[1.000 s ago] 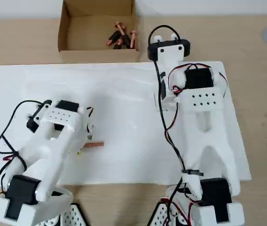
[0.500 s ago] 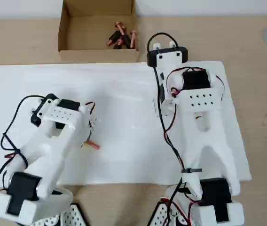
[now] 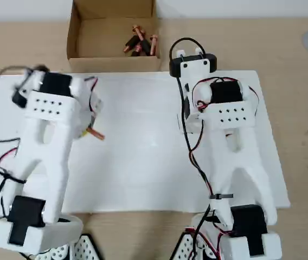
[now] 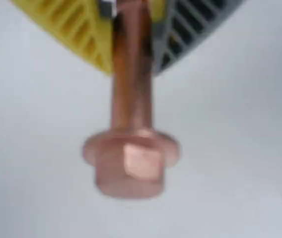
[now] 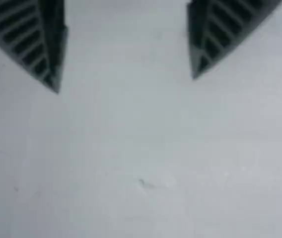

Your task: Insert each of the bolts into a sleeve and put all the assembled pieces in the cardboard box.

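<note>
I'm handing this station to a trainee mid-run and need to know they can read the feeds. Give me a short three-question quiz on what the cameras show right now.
1. True or false: the right gripper is shut on a sleeve.
2. What does the left gripper hold? A) a copper bolt, gripped by its shank; B) a black sleeve; C) nothing.
3. Fill in: the assembled pieces lie in the ____.

Key: 1 false; it is open above the white sheet. 2 A. 3 cardboard box.
</note>
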Motion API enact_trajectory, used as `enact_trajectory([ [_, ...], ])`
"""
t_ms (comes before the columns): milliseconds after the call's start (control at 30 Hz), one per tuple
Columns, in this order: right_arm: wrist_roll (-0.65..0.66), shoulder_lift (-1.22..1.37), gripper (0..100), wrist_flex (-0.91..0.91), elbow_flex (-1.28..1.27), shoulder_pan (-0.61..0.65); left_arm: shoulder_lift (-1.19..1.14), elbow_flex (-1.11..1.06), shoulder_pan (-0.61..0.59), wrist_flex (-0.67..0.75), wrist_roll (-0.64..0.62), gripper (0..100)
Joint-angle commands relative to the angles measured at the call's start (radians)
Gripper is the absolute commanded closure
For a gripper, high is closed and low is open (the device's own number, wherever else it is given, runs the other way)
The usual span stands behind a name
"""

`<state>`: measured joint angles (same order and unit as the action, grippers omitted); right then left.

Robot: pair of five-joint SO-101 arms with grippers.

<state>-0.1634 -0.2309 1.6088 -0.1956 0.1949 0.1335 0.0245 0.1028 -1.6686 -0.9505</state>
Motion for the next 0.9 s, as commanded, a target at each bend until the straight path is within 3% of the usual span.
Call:
enact_trajectory([
  [0, -0.009, -0.047, 79.0, -0.006, 0.001, -0.021, 0.007, 0.084, -0.052, -0.035, 0.150, 99],
  [100, -0.009, -0.047, 79.0, -0.006, 0.001, -0.021, 0.007, 0.023, -0.078, -0.031, 0.393, 99],
  [267, -0.011, -0.045, 79.0, -0.040, 0.001, -0.021, 0.015, 0.048, -0.104, -0.021, 1.135, 99],
  [333, -0.011, -0.045, 79.0, -0.072, 0.001, -0.021, 0.015, 0.061, -0.124, -0.009, 1.261, 99],
  [500, -0.009, -0.044, 79.0, -0.143, 0.001, -0.019, 0.002, 0.057, -0.192, 0.054, 1.375, 99],
  [667, -0.005, -0.044, 79.0, -0.189, 0.001, -0.019, -0.094, -0.213, -0.259, 0.313, 1.379, 99],
  [867, -0.005, -0.044, 79.0, -0.255, 0.005, -0.021, -0.188, -0.344, -0.229, 0.474, 1.376, 99],
])
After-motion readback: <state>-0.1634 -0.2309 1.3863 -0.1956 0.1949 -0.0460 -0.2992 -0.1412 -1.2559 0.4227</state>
